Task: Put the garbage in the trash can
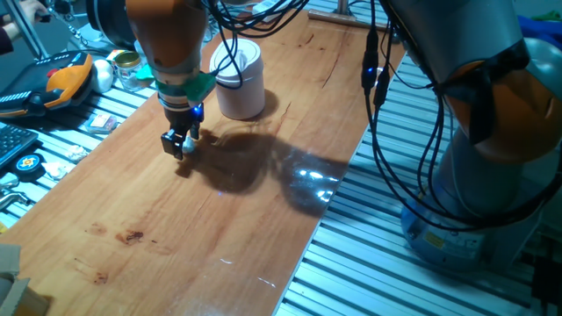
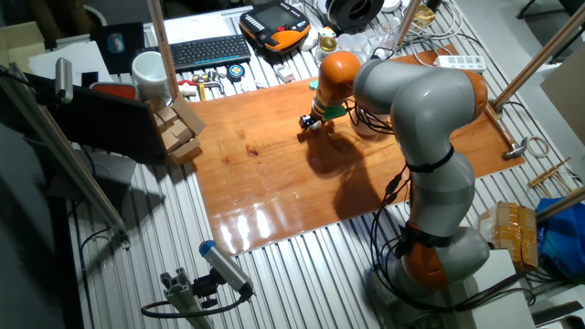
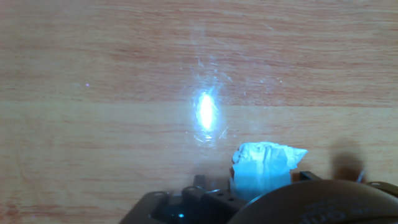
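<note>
The garbage (image 3: 264, 167), a small crumpled white wad, sits between the open fingers of my gripper in the hand view, above the bare wooden table (image 3: 124, 93). In one fixed view my gripper (image 1: 179, 144) hangs just above the table, mostly open, with a bit of white wad (image 1: 187, 150) showing between the fingers. The trash can (image 1: 239, 79), a white bin with a domed lid, stands behind and to the right of the gripper, a short way off. In the other fixed view the gripper (image 2: 308, 122) is near the table's far edge, and the arm partly hides the bin.
Glass jars (image 1: 132, 68), an orange-and-black pendant (image 1: 63, 81), flat paper scraps (image 1: 101, 121) and a tape measure (image 1: 28, 163) lie off the table's left edge. Wooden blocks (image 2: 178, 130), a white cup (image 2: 149, 69) and a keyboard (image 2: 206, 50) lie beyond.
</note>
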Motion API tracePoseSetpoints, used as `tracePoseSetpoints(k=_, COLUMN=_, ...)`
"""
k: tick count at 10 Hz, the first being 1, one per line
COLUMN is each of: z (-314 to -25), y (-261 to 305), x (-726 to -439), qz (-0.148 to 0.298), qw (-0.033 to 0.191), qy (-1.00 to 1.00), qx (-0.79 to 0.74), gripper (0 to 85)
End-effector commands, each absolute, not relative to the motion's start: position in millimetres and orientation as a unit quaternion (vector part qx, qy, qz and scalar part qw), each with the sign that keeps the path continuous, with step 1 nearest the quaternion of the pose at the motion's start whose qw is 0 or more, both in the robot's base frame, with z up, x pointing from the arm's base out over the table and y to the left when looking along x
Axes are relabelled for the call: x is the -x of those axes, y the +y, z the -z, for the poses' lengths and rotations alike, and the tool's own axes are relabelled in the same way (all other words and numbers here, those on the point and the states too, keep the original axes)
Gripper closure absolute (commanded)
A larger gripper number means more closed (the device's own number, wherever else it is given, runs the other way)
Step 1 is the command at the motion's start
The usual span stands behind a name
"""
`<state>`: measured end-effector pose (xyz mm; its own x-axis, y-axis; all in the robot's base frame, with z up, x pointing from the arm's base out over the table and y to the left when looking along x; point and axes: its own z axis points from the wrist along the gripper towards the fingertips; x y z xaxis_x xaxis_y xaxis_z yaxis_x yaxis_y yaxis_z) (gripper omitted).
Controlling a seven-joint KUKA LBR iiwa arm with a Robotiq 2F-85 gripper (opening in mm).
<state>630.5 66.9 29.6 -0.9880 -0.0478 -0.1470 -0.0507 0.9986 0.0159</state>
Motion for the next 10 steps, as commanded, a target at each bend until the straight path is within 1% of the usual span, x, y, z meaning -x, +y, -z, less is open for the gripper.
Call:
tracePoseSetpoints(k=1, z=-29.5, y=67.2, x=-630.7, qz=-0.011, qw=0.071, qy=0.997, qx=0.026, gripper=17.0)
tracePoseSetpoints(k=2, z=-30.8, y=67.6, x=-631.5, qz=-0.01, qw=0.065, qy=0.997, qx=0.029, gripper=17.0)
tracePoseSetpoints(k=3, z=-31.7, y=67.5, x=-632.1, qz=-0.01, qw=0.06, qy=0.998, qx=0.034, gripper=34.0)
tracePoseSetpoints(k=6, z=-32.2, y=66.9, x=-632.6, qz=-0.015, qw=0.055, qy=0.998, qx=0.038, gripper=34.0)
tracePoseSetpoints(k=7, z=-33.2, y=66.8, x=-632.9, qz=-0.015, qw=0.055, qy=0.998, qx=0.038, gripper=51.0)
tracePoseSetpoints(k=10, z=-34.7, y=67.6, x=-633.7, qz=-0.017, qw=0.056, qy=0.997, qx=0.042, gripper=51.0)
